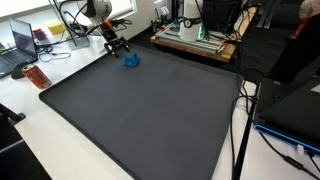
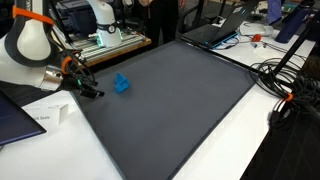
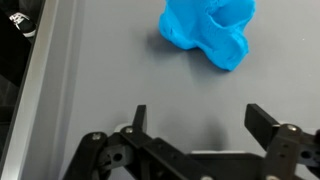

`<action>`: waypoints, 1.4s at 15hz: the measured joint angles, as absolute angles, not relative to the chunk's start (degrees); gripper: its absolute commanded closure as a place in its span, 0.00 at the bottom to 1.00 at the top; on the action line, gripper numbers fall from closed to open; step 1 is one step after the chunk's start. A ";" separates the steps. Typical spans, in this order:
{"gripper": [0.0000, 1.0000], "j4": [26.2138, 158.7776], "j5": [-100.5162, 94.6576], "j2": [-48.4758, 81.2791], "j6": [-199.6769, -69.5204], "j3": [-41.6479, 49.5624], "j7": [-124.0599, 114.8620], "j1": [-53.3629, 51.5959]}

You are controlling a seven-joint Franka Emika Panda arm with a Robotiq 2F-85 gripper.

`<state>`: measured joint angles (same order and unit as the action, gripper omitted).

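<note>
The gripper [image 3: 200,120] stands open with nothing between its two dark fingers [image 3: 140,118], and it hangs just above the mat [image 3: 100,80], apart from the blue lump [image 3: 210,32] ahead of it. The wrist view best shows that gap and the lump's surface: bright blue, rounded and uneven, with a lobe jutting to one side. In both exterior views the lump [image 1: 131,61] [image 2: 121,83] is a small blue spot, but they show what the wrist view cannot. It lies on the dark mat [image 1: 140,110] near the edge on the arm's side, just beside the gripper [image 1: 117,45] [image 2: 88,88], and the mat lies on a white table [image 2: 250,140]. The wrist view's upper border cuts off the lump's top, and what the lump is made of I cannot tell.
</note>
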<state>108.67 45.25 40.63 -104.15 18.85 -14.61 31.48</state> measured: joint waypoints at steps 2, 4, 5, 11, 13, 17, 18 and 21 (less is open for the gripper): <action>0.00 107.61 45.25 41.53 -101.97 18.86 -15.46 32.10; 0.00 106.68 45.25 42.23 -99.13 18.86 -15.48 32.99; 0.00 106.21 45.25 42.51 -97.71 18.86 -15.48 33.48; 0.00 104.19 45.25 43.67 -91.73 18.86 -15.47 35.47; 0.00 103.85 45.29 43.78 -90.57 18.86 -15.47 35.85; 0.00 103.07 45.83 44.08 -88.38 18.86 -15.47 36.23; 0.00 102.96 45.97 44.09 -88.30 18.86 -15.47 36.23; 0.00 102.61 46.03 43.81 -89.45 18.87 -13.85 36.01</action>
<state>102.61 46.03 43.81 -89.45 18.87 -13.85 36.01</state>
